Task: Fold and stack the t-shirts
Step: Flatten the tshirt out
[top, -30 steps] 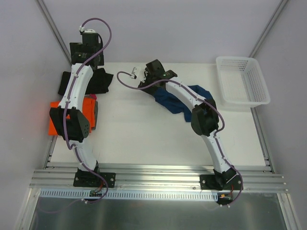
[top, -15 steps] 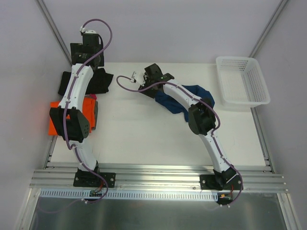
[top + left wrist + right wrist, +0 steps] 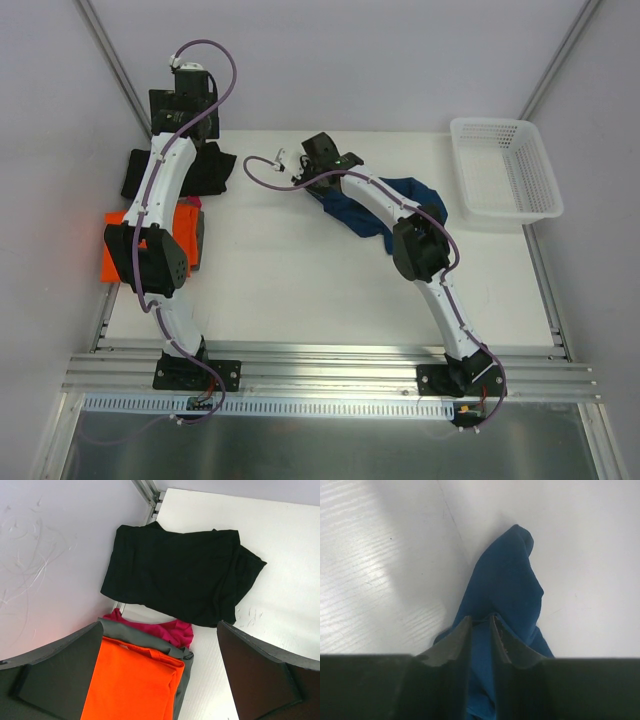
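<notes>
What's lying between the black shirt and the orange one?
Left wrist view: past the black t-shirt comes bare table, then a magenta cloth and a grey cloth under the orange t-shirt.

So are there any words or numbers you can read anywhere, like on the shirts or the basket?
No words, numbers or signs can be read in any view.
On the blue shirt, no print shows.
The black shirt and the orange shirt look plain.
The basket shows no label.
</notes>
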Motion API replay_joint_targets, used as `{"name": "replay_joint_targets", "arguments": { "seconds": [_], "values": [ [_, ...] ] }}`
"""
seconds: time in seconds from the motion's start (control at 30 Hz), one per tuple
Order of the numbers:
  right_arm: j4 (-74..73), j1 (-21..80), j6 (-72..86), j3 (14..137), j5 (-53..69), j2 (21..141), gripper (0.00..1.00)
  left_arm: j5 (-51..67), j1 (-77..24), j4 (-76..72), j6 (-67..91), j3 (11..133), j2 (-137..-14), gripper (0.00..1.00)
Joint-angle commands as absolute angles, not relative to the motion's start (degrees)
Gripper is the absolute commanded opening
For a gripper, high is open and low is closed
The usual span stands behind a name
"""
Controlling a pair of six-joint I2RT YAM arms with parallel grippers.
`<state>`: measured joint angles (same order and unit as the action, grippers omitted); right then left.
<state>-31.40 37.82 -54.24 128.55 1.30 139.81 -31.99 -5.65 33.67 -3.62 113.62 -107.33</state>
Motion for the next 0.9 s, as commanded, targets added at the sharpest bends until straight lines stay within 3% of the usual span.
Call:
{"name": "replay_joint_targets", "arguments": {
  "seconds": [0.0,0.03,0.1,0.2,0.7,0.8,0.87],
  "values": [
    [-31.82,37.53,-53.09,128.94,1.50,138.60,0.20,-32.26,-6.06,33.49,-3.78,114.34,-103.89,0.99],
    [-31.82,37.53,-53.09,128.94,1.32,138.43,0.20,-32.26,-6.15,33.49,-3.69,114.43,-104.06,0.99],
    [-31.82,37.53,-52.13,128.85,0.36,138.34,0.42,-32.17,-6.15,33.49,-3.69,114.52,-103.98,0.99],
    [-31.99,37.71,-51.94,128.41,0.44,137.90,0.49,-32.26,-6.15,33.40,-3.52,114.61,-104.15,0.99],
    [-34.98,38.58,-50.80,126.30,1.67,137.46,0.43,-32.43,-6.15,33.49,-3.34,114.96,-104.50,0.99],
    [-34.89,38.50,-50.98,126.74,1.76,137.55,0.33,-32.26,-6.15,33.40,-3.25,115.05,-104.59,0.99],
    [-35.07,38.50,-50.80,126.91,1.93,137.46,0.20,-32.34,-6.15,33.40,-3.25,115.14,-104.68,0.99]
  ]
}}
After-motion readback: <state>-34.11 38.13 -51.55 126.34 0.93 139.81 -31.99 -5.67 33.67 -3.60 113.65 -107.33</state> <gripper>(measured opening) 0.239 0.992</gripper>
